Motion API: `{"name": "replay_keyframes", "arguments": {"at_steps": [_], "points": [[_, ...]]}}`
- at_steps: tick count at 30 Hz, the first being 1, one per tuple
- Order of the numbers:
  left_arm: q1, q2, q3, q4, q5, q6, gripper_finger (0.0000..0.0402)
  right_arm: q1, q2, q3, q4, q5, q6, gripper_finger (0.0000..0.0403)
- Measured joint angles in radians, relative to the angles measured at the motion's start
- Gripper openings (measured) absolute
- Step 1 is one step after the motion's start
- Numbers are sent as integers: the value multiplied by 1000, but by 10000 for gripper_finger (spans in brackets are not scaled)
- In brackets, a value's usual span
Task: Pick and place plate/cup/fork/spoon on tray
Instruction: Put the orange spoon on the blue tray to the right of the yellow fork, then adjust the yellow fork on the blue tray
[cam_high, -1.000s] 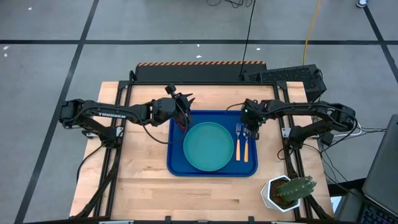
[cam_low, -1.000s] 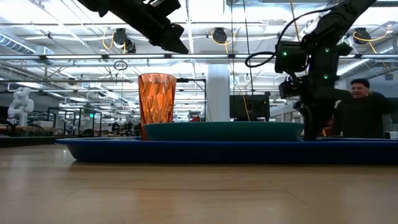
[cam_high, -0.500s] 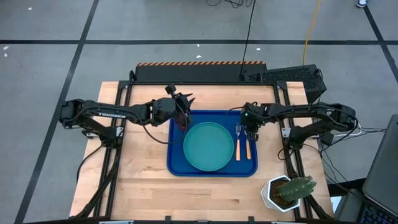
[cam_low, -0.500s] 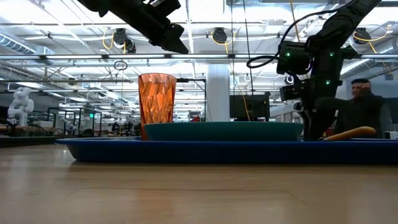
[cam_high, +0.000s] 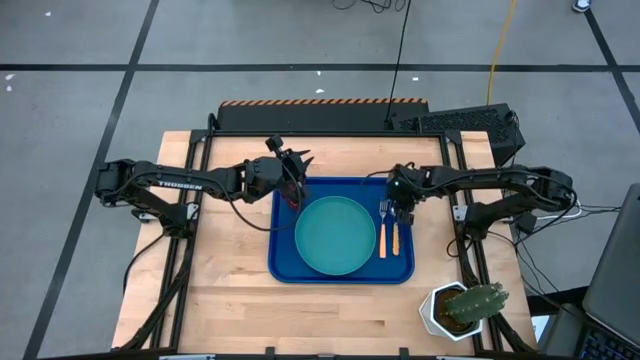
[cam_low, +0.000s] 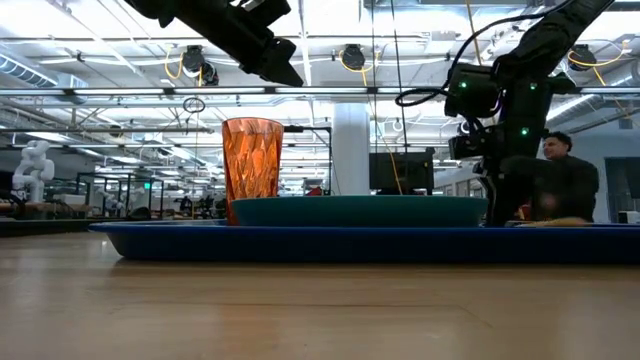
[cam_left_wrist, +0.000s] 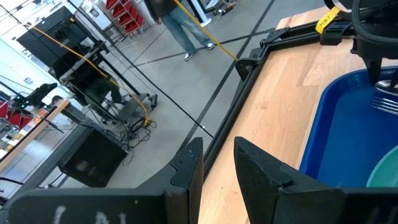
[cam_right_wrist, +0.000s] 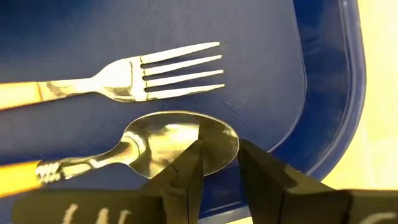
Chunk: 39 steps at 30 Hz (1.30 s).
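Note:
The blue tray (cam_high: 285, 268) holds the teal plate (cam_high: 335, 235), the amber cup (cam_low: 252, 170) upright in its far left corner, and the fork (cam_high: 382, 230) and spoon (cam_high: 397, 236) side by side at its right, handles toward the near edge. My right gripper (cam_high: 401, 205) stands low over the spoon's bowl (cam_right_wrist: 161, 146), part open, not holding it. The fork (cam_right_wrist: 124, 81) lies free beside it. My left gripper (cam_high: 300, 160) is part open and empty, above the cup and clear of it (cam_low: 283, 68). My right gripper comes from above, pointing down, at the tip end of the spoon's bowl (cam_right_wrist: 217, 140). One fingertip (cam_right_wrist: 194, 152) stands over the bowl's hollow, the other (cam_right_wrist: 249, 152) at its outer edge. The spoon lies on the tray floor, its handle (cam_low: 555, 220) low.
A white pot with a cactus (cam_high: 465, 310) stands at the table's near right corner. A black box (cam_high: 460, 122) sits at the far edge. A person (cam_low: 565, 180) shows beyond the table in the low view. Bare wood lies left of and in front of the tray.
My right gripper has shifted slightly toward the tray's left over the spoon's bowl. The spoon's handle tipped up off the tray half a second ago and has come back down almost flat; its bowl end stayed in place.

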Motion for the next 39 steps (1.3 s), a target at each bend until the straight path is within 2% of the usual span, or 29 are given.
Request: {"name": "replay_keyframes", "arguments": {"at_steps": [9,17,36,39], "points": [[1,0,0,1,0,0,94,0,-47,0,-27,-6,35,89],[1,0,0,1,0,0,94,0,-46,0,-20,-56,20,89],[1,0,0,0,0,0,94,1,-46,1,48,-48,-10,89],[1,0,0,1,0,0,94,0,-46,1,72,-5,-14,89]]}}
